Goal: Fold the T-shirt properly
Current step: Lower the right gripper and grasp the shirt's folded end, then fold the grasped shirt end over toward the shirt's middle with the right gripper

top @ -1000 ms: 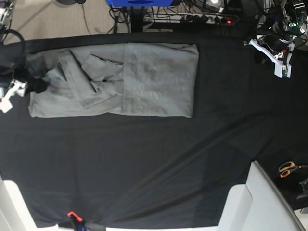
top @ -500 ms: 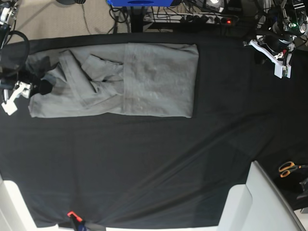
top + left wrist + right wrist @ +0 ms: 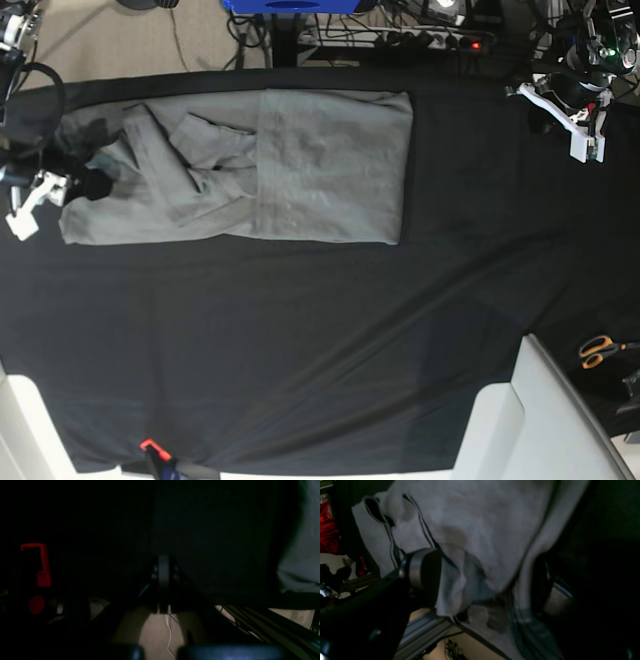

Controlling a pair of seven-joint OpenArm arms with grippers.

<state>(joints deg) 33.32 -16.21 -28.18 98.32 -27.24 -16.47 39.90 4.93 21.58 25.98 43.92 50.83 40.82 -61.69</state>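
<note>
At the desk's far-left edge, the right hand [image 3: 485, 580], jaws spread, straddles the T-shirt [image 3: 240, 165] hem; it should close on every layer, while the left hand [image 3: 163, 585] rests closed.

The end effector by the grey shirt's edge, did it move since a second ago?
Yes. In the base view the right end effector slid a little to the right, further in over the end of the T-shirt, which stayed put.
</note>
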